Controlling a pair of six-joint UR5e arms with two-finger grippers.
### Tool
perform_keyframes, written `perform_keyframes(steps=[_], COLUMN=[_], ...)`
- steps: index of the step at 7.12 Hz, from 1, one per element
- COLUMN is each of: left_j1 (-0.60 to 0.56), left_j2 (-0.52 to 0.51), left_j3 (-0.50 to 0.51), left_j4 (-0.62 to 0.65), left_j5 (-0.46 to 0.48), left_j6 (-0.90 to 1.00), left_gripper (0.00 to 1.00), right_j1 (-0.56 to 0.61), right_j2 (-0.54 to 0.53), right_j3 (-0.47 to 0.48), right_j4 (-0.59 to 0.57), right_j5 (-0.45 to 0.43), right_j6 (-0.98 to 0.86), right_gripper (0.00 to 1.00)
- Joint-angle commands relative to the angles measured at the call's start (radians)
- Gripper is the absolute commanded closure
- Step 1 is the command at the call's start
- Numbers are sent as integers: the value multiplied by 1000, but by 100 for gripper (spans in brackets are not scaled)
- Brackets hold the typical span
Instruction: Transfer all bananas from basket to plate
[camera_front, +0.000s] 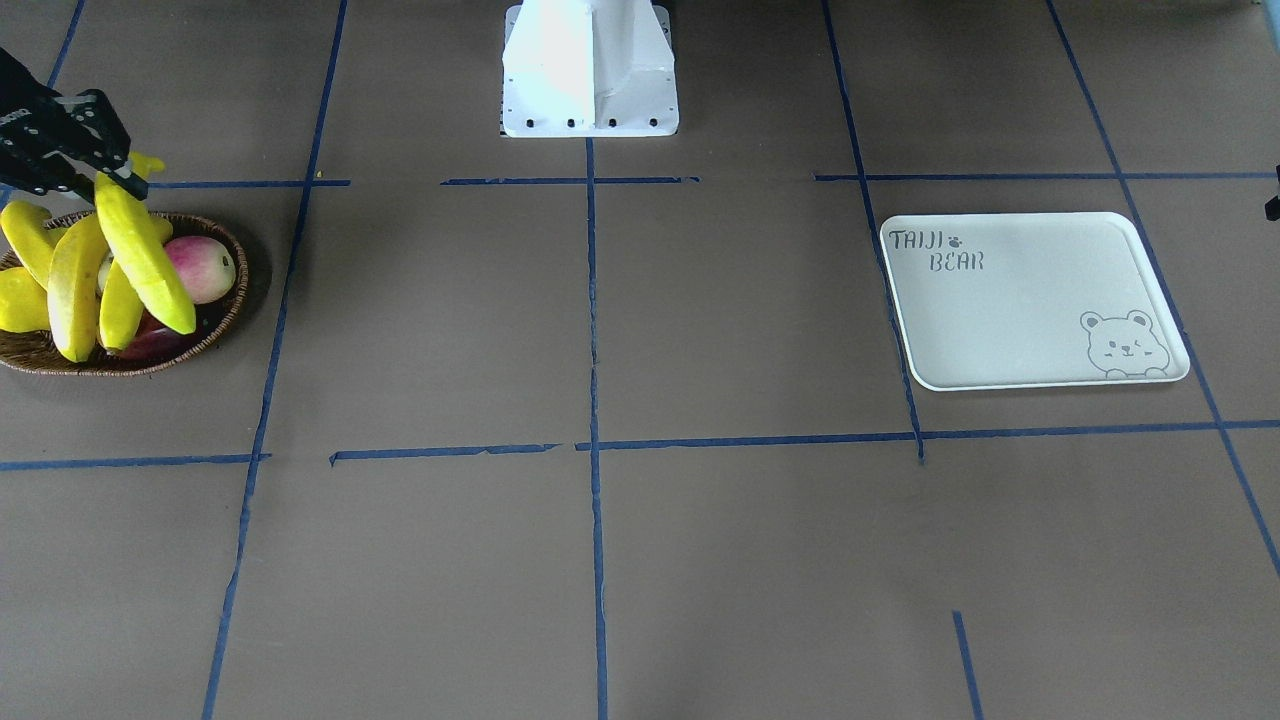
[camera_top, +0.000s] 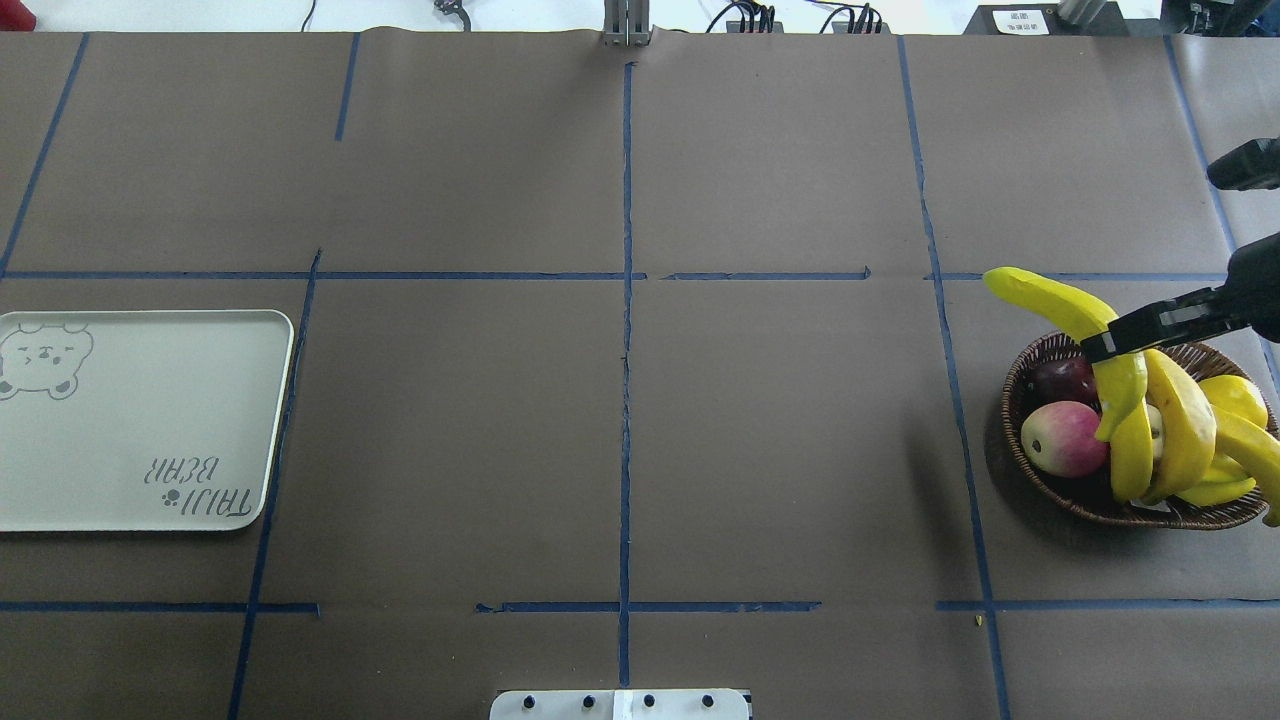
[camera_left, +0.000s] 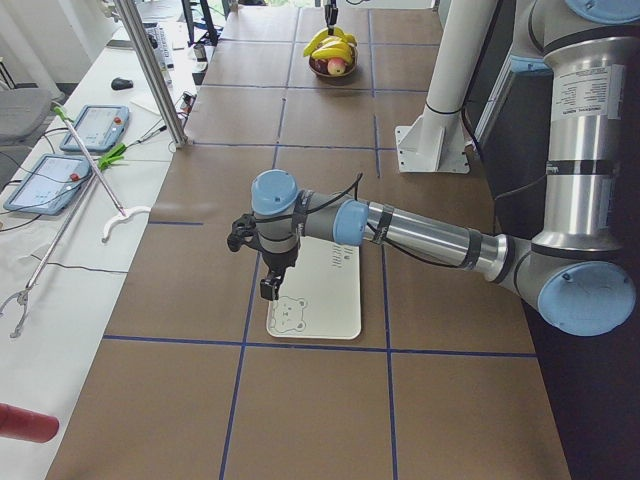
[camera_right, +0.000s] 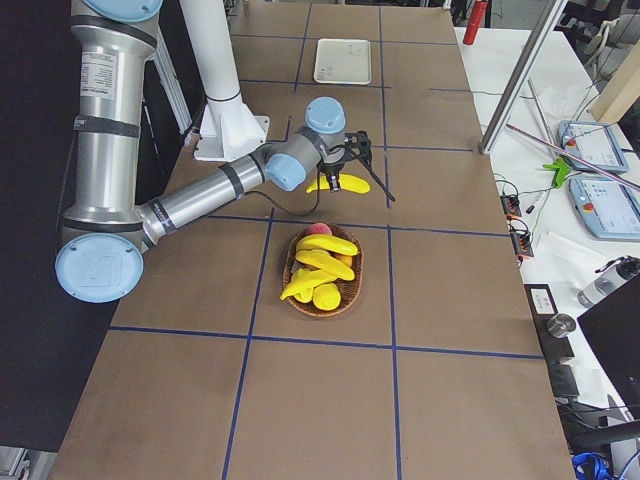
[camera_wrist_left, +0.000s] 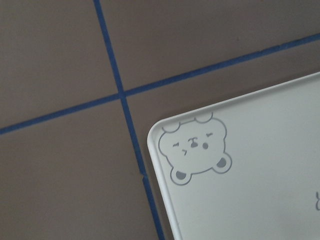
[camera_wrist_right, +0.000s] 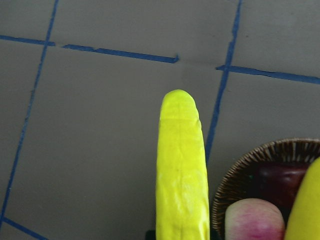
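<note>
Just starting: right hand (camera_top: 1100, 348) pinches one banana (camera_top: 1050, 300) half-raised from basket (camera_top: 1040, 485) at desk's right end, other bananas (camera_top: 1185, 430) inside, plate (camera_top: 140, 420) bare; left hand (camera_left: 268, 286) open or shut, cannot tell.

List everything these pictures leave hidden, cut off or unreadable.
- Left tool: only small in exterior left view; open or shut unreadable.
- Dark-brown oval wicker basket: cut by front-facing view's left edge; pile's banana count unclear under the glossy yellow curved banana in the right tool.
- Dark red fruit: partly hidden under that banana, overhead.
- Pale cream rectangular tray: lettering outside left wrist view.
</note>
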Motion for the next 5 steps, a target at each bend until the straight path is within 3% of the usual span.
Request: perform_keyframes(steps=[1, 2, 3, 5], left_j1=[30, 73, 158, 365], left_j2=[-14, -11, -16, -107], left_j3=[-2, -9, -49, -92], left_j4=[-137, -217, -245, -432], left_j5=[-104, -116, -148, -135], left_j6=[-220, -265, -493, -1139], left_gripper=[0, 0, 0, 0], right_j1=[-120, -191, -262, -332], right_j2=[212, 329, 398, 458], right_j3=[-59, -79, -80, -71], right_j4=[3, 7, 7, 10], right_j5=[12, -38, -121, -212], right_j6=[217, 352, 454, 556], right_gripper=[93, 94, 94, 94])
